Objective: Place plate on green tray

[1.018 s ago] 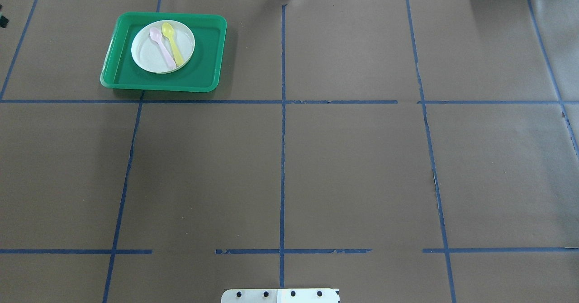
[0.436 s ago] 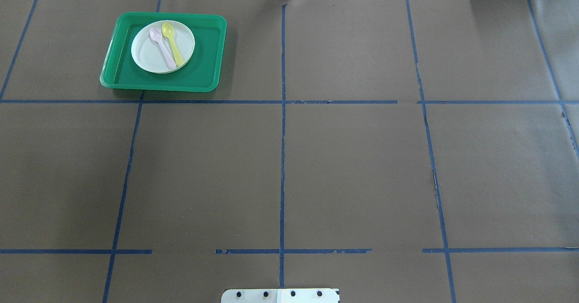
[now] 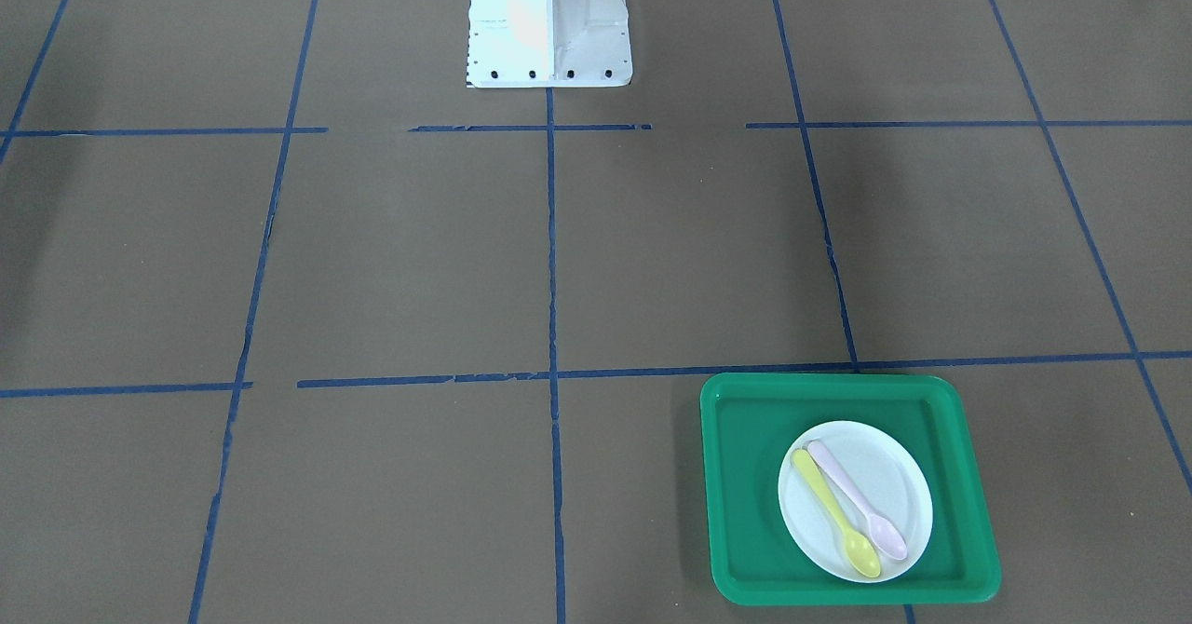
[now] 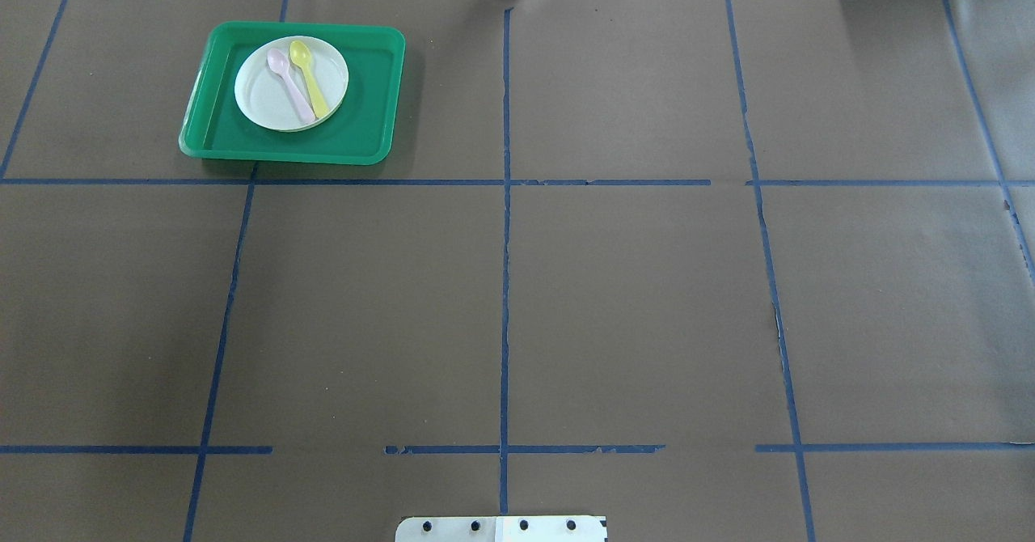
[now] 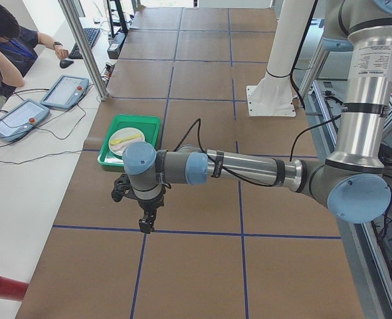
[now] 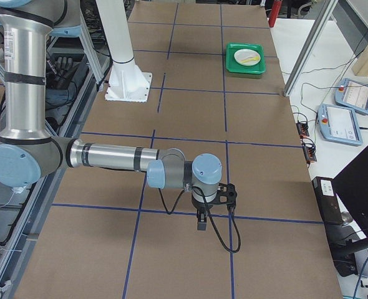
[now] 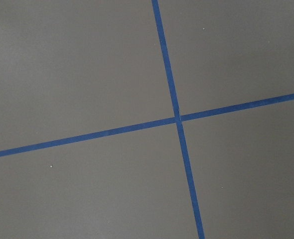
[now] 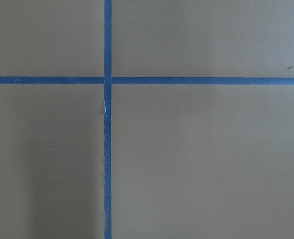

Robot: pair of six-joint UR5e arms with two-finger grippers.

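The white plate lies inside the green tray at the far left of the table, with a pink spoon and a yellow spoon on it. The front-facing view shows the same plate in the tray. My left gripper hangs over the table well away from the tray and shows only in the exterior left view. My right gripper hangs over a tape line at the other end and shows only in the exterior right view. I cannot tell whether either is open or shut.
Blue tape lines divide the brown table cover into squares. The white robot base stands at the table's robot side. An operator sits at a side desk with tablets. Both wrist views show only table cover and tape.
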